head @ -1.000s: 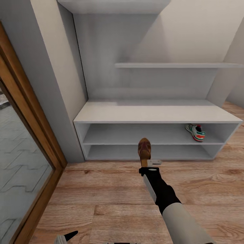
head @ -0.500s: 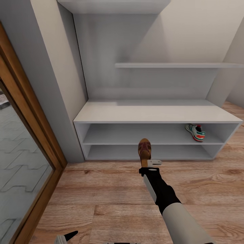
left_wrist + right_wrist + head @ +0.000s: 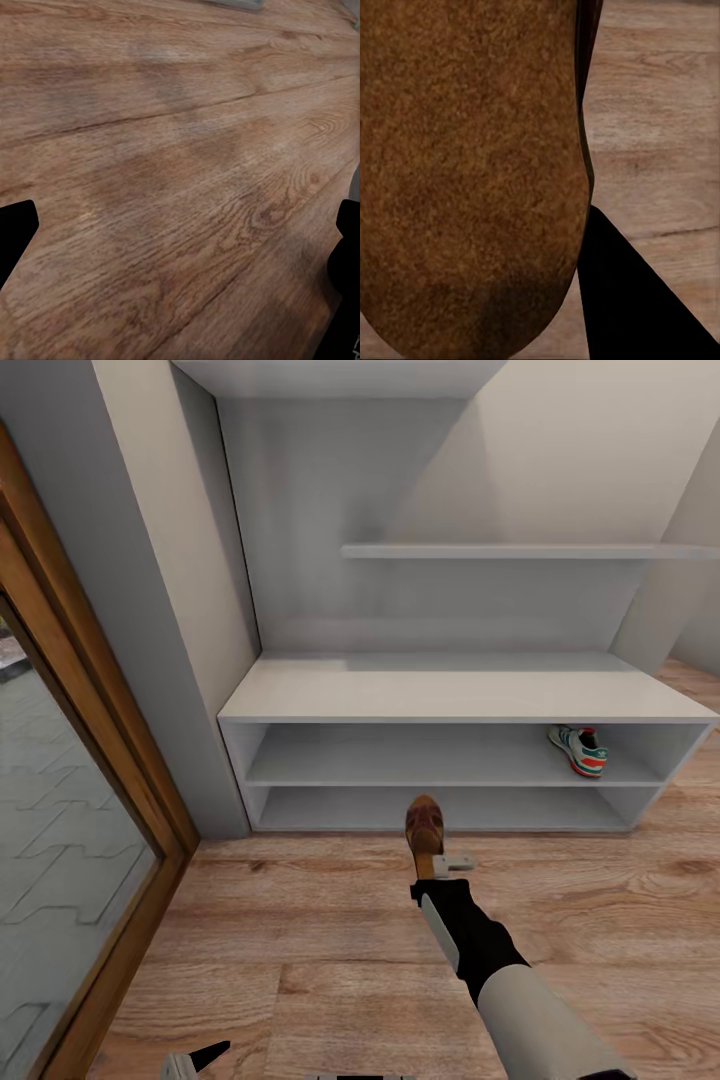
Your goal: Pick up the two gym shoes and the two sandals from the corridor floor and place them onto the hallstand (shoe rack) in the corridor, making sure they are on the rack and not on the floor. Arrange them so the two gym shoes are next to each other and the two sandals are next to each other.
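The right hand (image 3: pixel 432 857), clamped on one sandal (image 3: pixel 424 822), has drifted slightly farther from the hallstand (image 3: pixel 450 695), whose upper bay holds one gym shoe (image 3: pixel 578 748) at far right; placement remains pending, and the left hand (image 3: pixel 180 247) hangs wide open.

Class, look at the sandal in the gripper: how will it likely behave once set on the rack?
The sandal looks stiff: it juts from the right gripper without drooping. Its broad flat sole should probably sit steady, not roll. Held by one end, it may swing.
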